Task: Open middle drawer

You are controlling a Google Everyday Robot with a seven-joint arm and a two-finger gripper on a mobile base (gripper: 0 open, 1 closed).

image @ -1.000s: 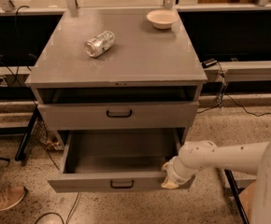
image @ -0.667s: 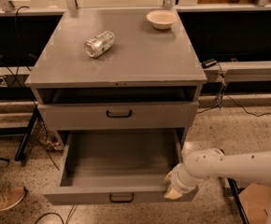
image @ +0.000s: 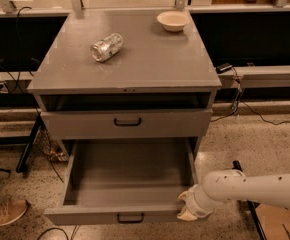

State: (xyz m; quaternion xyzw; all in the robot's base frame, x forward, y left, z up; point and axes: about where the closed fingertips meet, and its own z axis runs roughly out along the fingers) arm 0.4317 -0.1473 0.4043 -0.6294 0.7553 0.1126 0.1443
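Observation:
The middle drawer [image: 130, 176] of the grey cabinet [image: 150, 64] stands pulled far out toward me, showing its deep plain grey inside. Its low front panel carries a small black bar handle [image: 130, 217] at centre. My gripper [image: 188, 210], cream-coloured at the end of the white arm [image: 255, 186], is at the drawer's right front corner, against the end of the front panel. Above, the taller-fronted drawer [image: 85, 125] with the bigger black handle [image: 127, 122] is pulled out only slightly.
A silver drink can [image: 106, 47] and a cream bowl [image: 172, 20] lie on the cabinet top. A person's shoe [image: 2, 213] is at the lower left on the speckled floor. Cables [image: 245, 104] and a rail run at the right behind the cabinet.
The middle drawer has slid further out toward me. My gripper has moved toward me with its right front corner.

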